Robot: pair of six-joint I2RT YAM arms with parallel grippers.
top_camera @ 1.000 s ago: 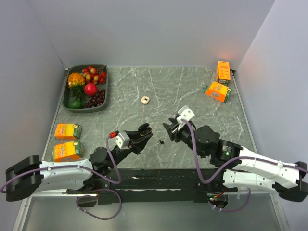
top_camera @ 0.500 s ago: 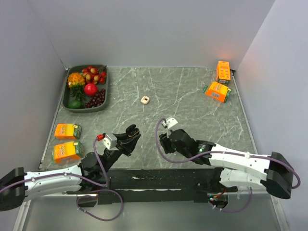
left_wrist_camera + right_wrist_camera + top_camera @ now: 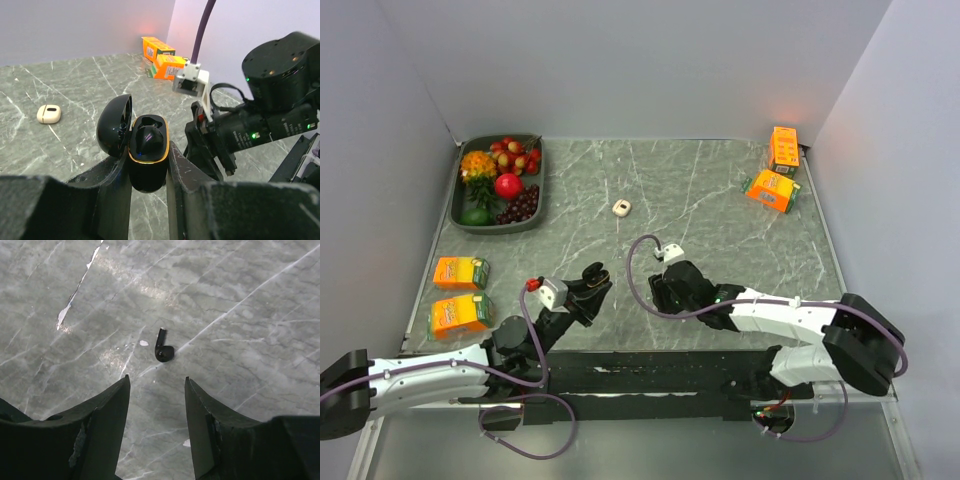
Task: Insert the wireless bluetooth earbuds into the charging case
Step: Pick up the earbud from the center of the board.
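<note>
Earbud [image 3: 162,347] lies loose on marble table [image 3: 250,285], just ahead of my right gripper [image 3: 156,381]; jaws spread, nothing between them; they widened over last second. Right arm came down from raised pose to low over bud; I judge pick is next. Left gripper [image 3: 592,283] pinching charging case [image 3: 148,162], lid [image 3: 114,125] open; it sits further left and nearer than in earlier frame. Second bud: seated in case.

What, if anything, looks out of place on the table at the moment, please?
One black earbud lies loose on the marble table, ahead of the open right gripper, not in the open charging case held by the left gripper.
</note>
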